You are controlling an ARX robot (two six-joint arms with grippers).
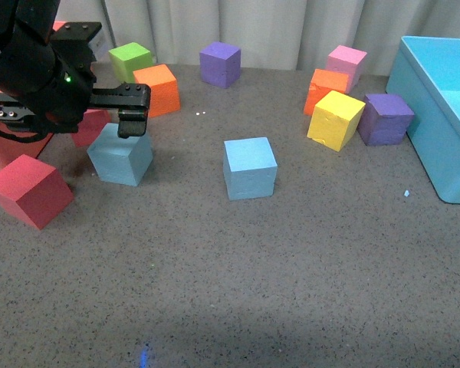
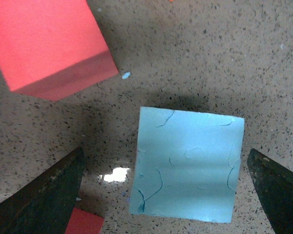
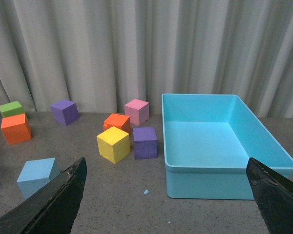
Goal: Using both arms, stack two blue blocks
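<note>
The scene is backed by a pale, pleated curtain (image 3: 136, 48) that reaches down to a speckled grey-brown tabletop (image 1: 253, 268). Soft shadows are cast on it, and one bright glare is reflected.

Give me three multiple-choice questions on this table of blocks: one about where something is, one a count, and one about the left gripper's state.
1. The yellow cube is: A stacked on another cube; B on the table beside a purple cube; C held in a gripper.
2. Purple cubes in view: A one; B two; C four.
3. The left gripper is: A shut on a red cube; B shut and empty; C open around a blue block.

Answers:
1 B, it rests on the table next to that cube.
2 B, a second one stands far back.
3 C, its fingers stand on either side of the block.
</note>
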